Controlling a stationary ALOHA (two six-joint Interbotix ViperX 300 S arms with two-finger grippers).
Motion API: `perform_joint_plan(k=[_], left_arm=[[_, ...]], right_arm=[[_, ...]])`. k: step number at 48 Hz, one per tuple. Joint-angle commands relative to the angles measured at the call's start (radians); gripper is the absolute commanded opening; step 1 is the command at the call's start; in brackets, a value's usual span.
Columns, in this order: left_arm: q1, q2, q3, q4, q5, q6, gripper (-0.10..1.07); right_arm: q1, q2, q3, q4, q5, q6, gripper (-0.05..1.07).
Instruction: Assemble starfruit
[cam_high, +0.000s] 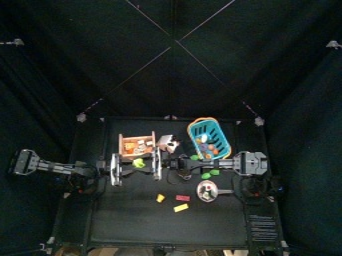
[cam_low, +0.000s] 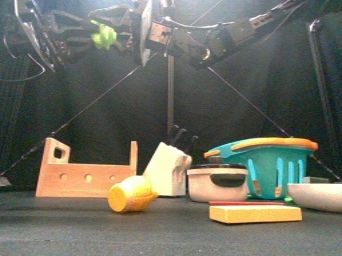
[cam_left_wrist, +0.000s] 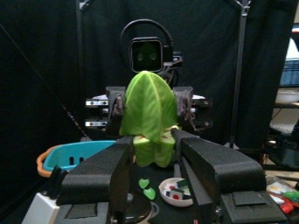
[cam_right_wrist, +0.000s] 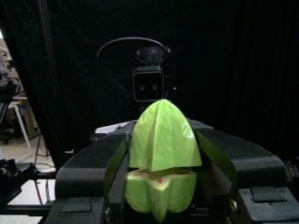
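Both arms are raised high above the table and face each other. My left gripper (cam_left_wrist: 149, 150) is shut on a pale yellow-green starfruit piece (cam_left_wrist: 149, 109) that stands upright between its jaws. My right gripper (cam_right_wrist: 162, 171) is shut on the same starfruit piece (cam_right_wrist: 162, 149). Each wrist view shows the other arm's camera straight behind the piece. In the front view a green piece (cam_low: 103, 35) shows near the top left, among the hanging arms. Both grippers hold this one piece.
On the table stand a wooden holder (cam_low: 87, 170), a yellow ribbed piece (cam_low: 131, 195), a white box (cam_low: 167, 168), a metal pot (cam_low: 218, 184), a teal basket (cam_low: 274, 165), a yellow oblong block (cam_low: 254, 213) and a bowl (cam_low: 321, 194).
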Motion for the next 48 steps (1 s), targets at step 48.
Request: perform_joint_plan(k=[48], left_arm=[[0.009,-0.003,0.008,0.003,-0.009,0.002,0.76]], right_arm=[[-0.008,-0.037,0.005,-0.009,0.032,0.008,0.98]])
